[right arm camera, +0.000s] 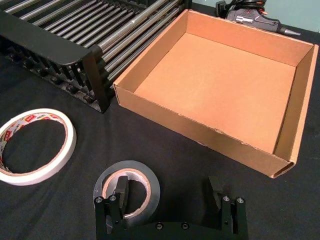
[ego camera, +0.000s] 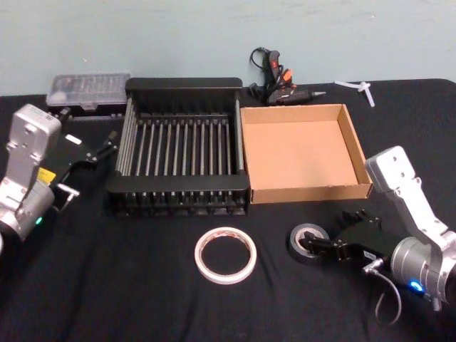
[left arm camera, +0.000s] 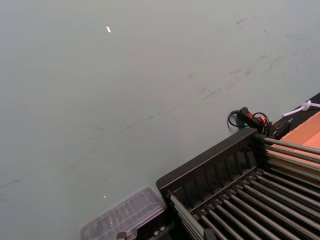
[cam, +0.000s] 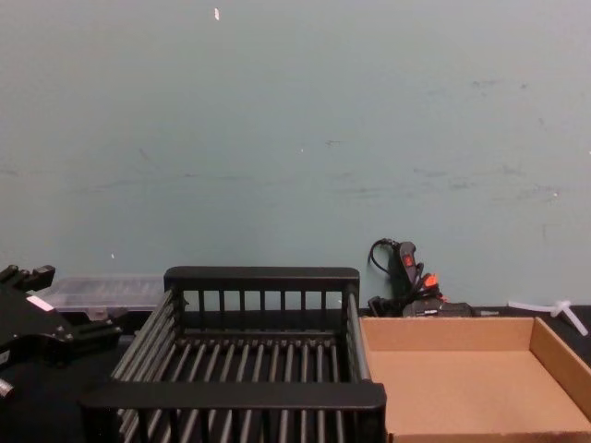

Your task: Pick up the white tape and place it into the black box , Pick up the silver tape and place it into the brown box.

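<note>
The white tape [ego camera: 225, 254] [right arm camera: 35, 145] lies flat on the black cloth in front of the black box [ego camera: 182, 187] [right arm camera: 55, 47]. To its right lies the silver tape [ego camera: 308, 243] [right arm camera: 127, 172], in front of the brown box [ego camera: 303, 191] [right arm camera: 200, 132]. My right gripper [ego camera: 340, 231] [right arm camera: 167, 192] is low at the silver tape and open. One of its fingers [right arm camera: 120, 187] is inside the roll's core and the other stands well clear of the roll. My left gripper [ego camera: 89, 151] [cam: 55, 332] hangs open to the left of the black box. Both boxes hold nothing.
A clear plastic case [ego camera: 89, 91] [left arm camera: 125, 217] sits behind the black box's left corner. A glue gun [ego camera: 278, 82] [cam: 406, 277] lies behind the brown box, with a white plastic piece [ego camera: 356, 89] to its right. The teal wall is close behind the table.
</note>
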Tool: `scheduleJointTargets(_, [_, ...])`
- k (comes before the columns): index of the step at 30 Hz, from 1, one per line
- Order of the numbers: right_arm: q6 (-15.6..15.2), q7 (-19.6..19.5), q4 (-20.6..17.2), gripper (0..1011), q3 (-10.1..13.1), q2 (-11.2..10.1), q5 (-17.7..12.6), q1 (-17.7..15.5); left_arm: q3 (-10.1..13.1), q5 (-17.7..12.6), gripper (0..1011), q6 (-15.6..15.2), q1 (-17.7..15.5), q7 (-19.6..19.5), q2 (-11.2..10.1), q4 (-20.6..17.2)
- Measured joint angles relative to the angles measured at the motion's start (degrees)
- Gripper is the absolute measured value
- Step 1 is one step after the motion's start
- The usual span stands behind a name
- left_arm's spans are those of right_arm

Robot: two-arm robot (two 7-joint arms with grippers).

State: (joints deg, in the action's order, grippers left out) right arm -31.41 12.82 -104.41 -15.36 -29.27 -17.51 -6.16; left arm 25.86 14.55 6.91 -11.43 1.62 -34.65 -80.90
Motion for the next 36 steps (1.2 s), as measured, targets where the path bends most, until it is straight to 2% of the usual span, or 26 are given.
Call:
scheduleJointTargets(17, [-0.8, 1.4, 0.8, 1002, 0.6, 1.6, 1.9, 0.1, 0.0, 0.0, 1001, 0.0, 0.0, 0.0, 0.0, 0.0])
scheduleJointTargets(31, [-0.8, 1.4, 0.7, 1003, 0.7, 1.6, 2.2, 0.0, 0.0, 0.0, 1002, 0.0, 0.0, 0.0, 0.0, 0.0])
scheduleJointTargets(36, [-0.7, 1.4, 0.7, 888, 0.7, 1.6, 2.1, 0.0, 0.0, 0.0, 1001, 0.0, 0.0, 0.0, 0.0, 0.0])
